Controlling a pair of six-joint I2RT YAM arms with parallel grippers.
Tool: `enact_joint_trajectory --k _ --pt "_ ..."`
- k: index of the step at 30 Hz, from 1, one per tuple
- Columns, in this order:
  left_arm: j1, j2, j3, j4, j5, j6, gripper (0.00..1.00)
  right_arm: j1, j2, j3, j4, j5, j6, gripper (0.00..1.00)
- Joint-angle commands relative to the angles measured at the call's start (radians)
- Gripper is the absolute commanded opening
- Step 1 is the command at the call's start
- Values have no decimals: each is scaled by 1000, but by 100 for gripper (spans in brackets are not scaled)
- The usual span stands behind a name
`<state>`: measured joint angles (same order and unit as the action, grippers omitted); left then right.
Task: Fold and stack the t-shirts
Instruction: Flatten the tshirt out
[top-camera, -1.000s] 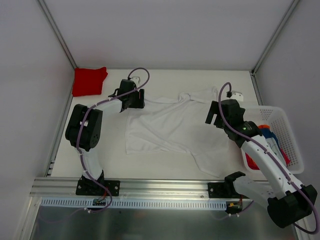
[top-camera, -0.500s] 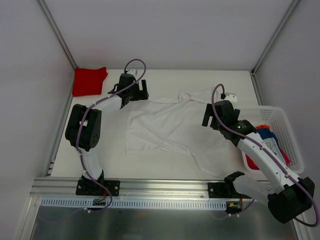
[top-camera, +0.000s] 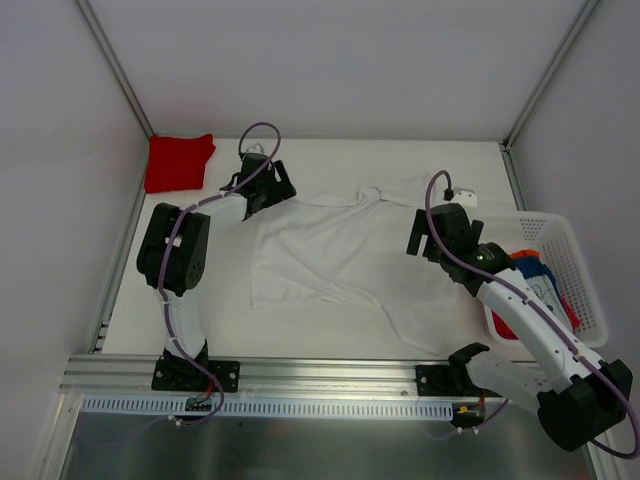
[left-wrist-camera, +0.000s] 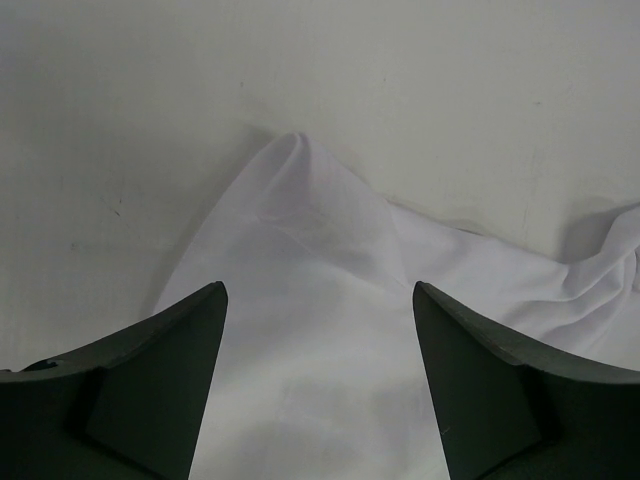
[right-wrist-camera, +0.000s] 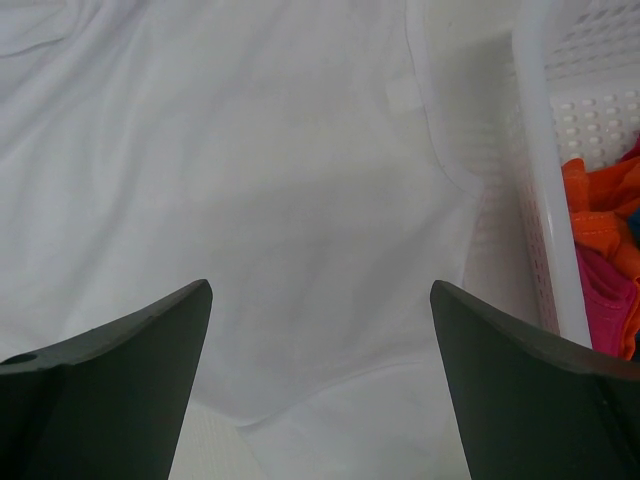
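We are working on the white t-shirt (top-camera: 335, 255), which is lying spread in the middle of the bench (top-camera: 330, 165), presumably so that it can be flattened and folded. It is lying unevenly, with one side bunching towards 12 o'clock and a flap trailing towards 5 o'clock.

We are holding the left jaws open over the shirt's 10 o'clock corner. A pointed tip of cloth is showing between them and nothing is gripped; we are reading this as a spot from which to tug that corner square. We are holding the right jaws spread wide over the shirt's 3 o'clock side, gripping nothing, just beside the white mesh basket (right-wrist-camera: 538, 180).

The folded red t-shirt (top-camera: 178, 162) is resting in the far corner at 10 o'clock, well apart, likely marking where the stack is to go. The blue t-shirt (top-camera: 537, 270) and the orange-red t-shirt (right-wrist-camera: 600, 195) are waiting in the basket.

The right arm (top-camera: 520, 300) is covering part of the basket and the shirt's near right edge, so we are not seeing how the cloth lies there. We cannot tell whether the left pair of tips is touching the shirt. White cloth on the pale bench is making the hems hard to trace.
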<state>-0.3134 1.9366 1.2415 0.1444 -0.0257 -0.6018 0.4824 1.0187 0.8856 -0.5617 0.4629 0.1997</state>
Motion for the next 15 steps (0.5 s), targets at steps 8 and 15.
enact_joint_trajectory --k 8,15 --pt "-1 30 19 64 -34 -49 61 24 -20 -19 13 16 1 95" --pt "0 94 82 57 -23 -55 56 44 8 -16 14 25 4 95"
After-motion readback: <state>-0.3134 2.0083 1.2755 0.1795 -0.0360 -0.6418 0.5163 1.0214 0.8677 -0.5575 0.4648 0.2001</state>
